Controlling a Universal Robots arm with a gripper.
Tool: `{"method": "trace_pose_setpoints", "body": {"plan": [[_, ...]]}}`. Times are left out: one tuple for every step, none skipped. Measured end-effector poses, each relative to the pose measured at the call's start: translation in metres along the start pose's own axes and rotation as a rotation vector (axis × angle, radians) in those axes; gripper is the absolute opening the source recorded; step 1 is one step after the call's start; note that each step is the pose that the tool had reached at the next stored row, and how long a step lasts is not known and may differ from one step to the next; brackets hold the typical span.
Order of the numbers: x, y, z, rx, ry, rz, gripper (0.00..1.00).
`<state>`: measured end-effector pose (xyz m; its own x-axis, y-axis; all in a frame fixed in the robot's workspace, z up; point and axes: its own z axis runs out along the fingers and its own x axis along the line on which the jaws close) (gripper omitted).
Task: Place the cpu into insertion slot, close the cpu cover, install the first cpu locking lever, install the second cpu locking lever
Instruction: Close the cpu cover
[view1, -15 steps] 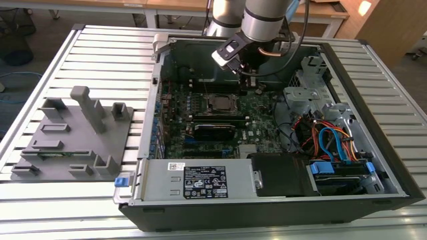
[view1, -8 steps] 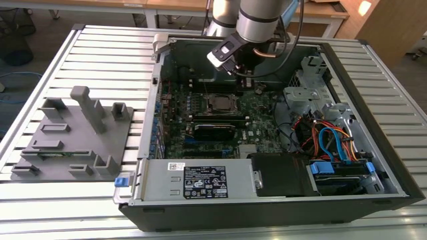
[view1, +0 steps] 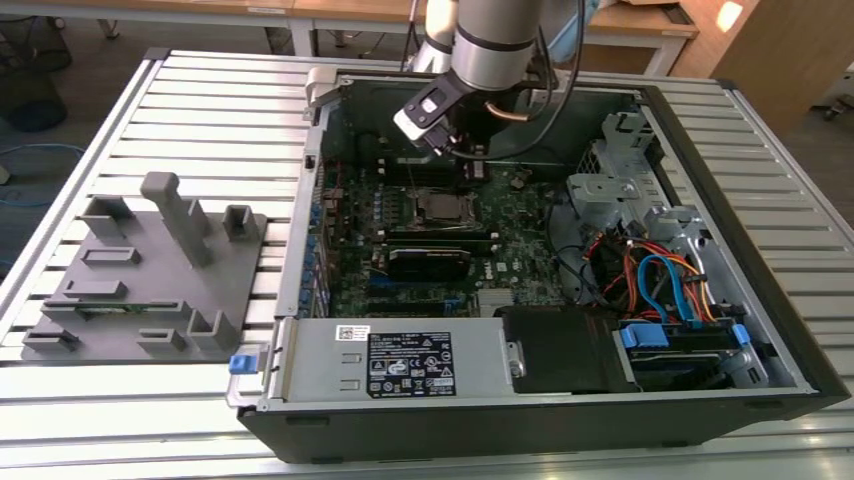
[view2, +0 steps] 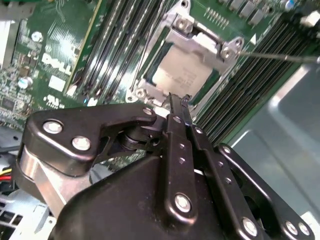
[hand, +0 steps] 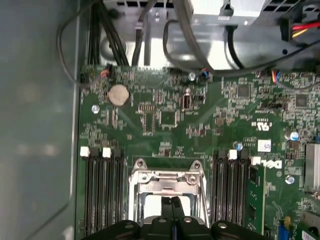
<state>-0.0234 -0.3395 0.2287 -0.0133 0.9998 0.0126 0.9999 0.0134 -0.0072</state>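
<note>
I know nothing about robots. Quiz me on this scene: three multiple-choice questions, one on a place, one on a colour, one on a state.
1. Where is the pincer? A over the grey tray; B close by the chip; C among the blue cables.
2. What colour is the circuit board? A red; B blue; C green.
3. How is the chip? A seated under its metal frame; B gripped by the pincer; C lying on the table.
Answers: 1 B, it hangs at the frame's edge; 2 C, green in every view; 3 A, it shows through the frame's window.
</note>
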Motion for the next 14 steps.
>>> {"method": "trace_pose_setpoints", "body": {"plan": [[0.0000, -0.0019, 0.0011, 0.0000, 0.0000, -0.003, 0.10], [0.0000, -0.0036, 0.0025, 0.0001, 0.0000, -0.007, 0.10], [0.0000, -0.0051, 0.0039, 0.0001, 0.0001, -0.011, 0.10], [0.0000, -0.0063, 0.0049, 0.0002, 0.0001, -0.014, 0.10], [0.0000, -0.0069, 0.0056, 0.0002, 0.0000, -0.015, 0.10], [0.0000, -0.0074, 0.0060, 0.0004, 0.0000, -0.015, 0.10], [-0.0001, -0.0081, 0.0062, 0.0005, -0.0002, -0.015, 0.10], [0.0000, -0.0095, 0.0064, 0.0006, -0.0002, -0.015, 0.10], [0.0000, -0.0109, 0.0065, 0.0004, -0.0001, -0.015, 0.10], [0.0001, -0.0121, 0.0067, 0.0004, 0.0000, -0.015, 0.10], [0.0001, -0.0131, 0.0069, 0.0005, -0.0001, -0.015, 0.10], [0.0001, -0.0142, 0.0071, 0.0005, -0.0001, -0.015, 0.10], [0.0001, -0.0159, 0.0076, 0.0005, -0.0001, -0.015, 0.10], [0.0001, -0.0177, 0.0080, 0.0004, -0.0001, -0.015, 0.10]]}}
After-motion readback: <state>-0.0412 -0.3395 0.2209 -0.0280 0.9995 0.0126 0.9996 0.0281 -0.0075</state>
